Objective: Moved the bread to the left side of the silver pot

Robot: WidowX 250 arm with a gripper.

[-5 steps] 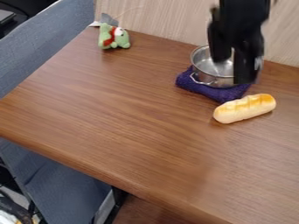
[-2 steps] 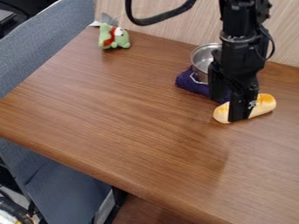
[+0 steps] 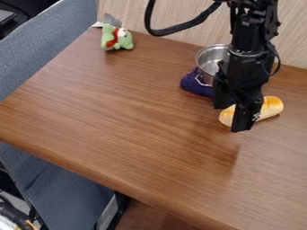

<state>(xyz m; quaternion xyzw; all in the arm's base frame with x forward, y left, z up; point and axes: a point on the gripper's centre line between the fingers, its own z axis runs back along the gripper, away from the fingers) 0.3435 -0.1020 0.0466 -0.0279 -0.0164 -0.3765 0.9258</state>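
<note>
Bread (image 3: 273,106) is overhung by the gripper (image 3: 232,118), whose 2 fingers are parted, probably so its width can be straddled.

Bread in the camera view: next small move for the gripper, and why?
I'd probably ease the open gripper down slightly over the bread before closing. Its fingers stand apart, seemingly one toward each long side, and the bread lies ungripped on the table, in front and to the right of the silver pot. Fingertip height is hard to judge.
</note>
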